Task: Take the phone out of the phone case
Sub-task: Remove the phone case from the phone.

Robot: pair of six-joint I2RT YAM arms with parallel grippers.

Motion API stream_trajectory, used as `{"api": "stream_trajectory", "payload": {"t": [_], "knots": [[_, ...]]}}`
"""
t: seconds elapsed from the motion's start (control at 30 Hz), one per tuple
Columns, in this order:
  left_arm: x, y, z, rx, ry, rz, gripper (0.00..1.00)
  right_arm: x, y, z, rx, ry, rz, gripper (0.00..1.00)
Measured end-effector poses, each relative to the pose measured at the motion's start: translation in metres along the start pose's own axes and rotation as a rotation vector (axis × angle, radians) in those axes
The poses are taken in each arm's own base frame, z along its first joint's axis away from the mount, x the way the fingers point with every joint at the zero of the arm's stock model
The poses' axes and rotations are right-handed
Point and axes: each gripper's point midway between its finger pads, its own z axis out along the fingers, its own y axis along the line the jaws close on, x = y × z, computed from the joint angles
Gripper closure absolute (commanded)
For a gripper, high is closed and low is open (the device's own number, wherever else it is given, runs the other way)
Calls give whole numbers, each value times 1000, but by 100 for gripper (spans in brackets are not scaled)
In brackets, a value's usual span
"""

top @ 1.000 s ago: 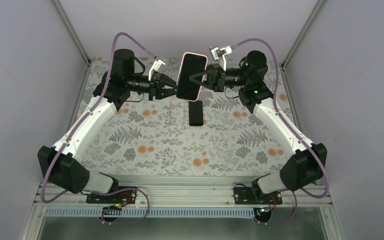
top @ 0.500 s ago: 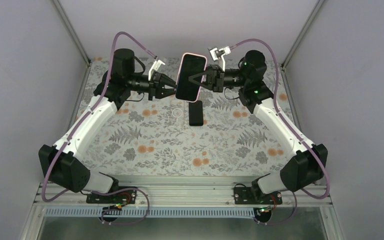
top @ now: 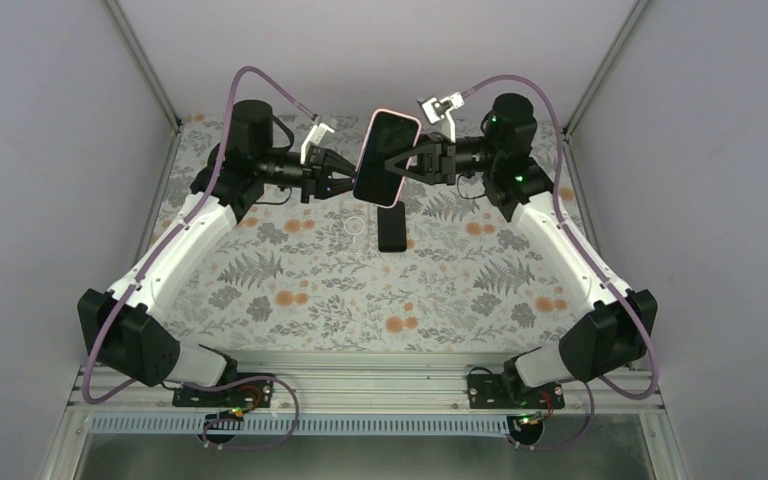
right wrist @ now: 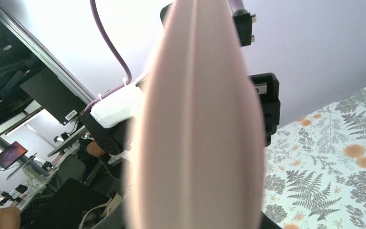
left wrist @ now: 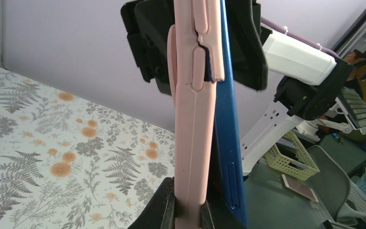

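Currently, my left gripper (top: 348,183) is clenched on the edge of the pink phone case (left wrist: 194,143), anchoring it in the air over the far centre of the table (top: 290,285). The blue phone (left wrist: 226,138) stands partly proud of the case. My right gripper (top: 395,165) is partly open at the case, presumably to lever the phone free.

Both arms raised and stretched toward the far edge of the desk (top: 290,300), left gripper (top: 350,185) and right gripper (top: 392,168) turned toward each other, only the left jaws clamped on the phone case (left wrist: 194,143)
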Motion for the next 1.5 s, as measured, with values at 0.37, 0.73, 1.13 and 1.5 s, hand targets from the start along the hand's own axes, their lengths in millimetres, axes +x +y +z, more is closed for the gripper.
{"api": "stream_trajectory", "payload": {"t": [0.37, 0.73, 1.13, 1.5], "knots": [[11, 11, 0, -48, 16, 24, 98, -8, -11, -19, 48, -24, 26, 86], [15, 14, 0, -72, 26, 18, 88, -5, -25, -19, 65, -40, 37, 96], [14, 22, 3, -61, 47, -20, 60, 1, -26, -16, 53, -25, 1, 96], [8, 20, 2, -66, 69, -6, 49, 11, -19, -5, 14, 14, -55, 96]]}}
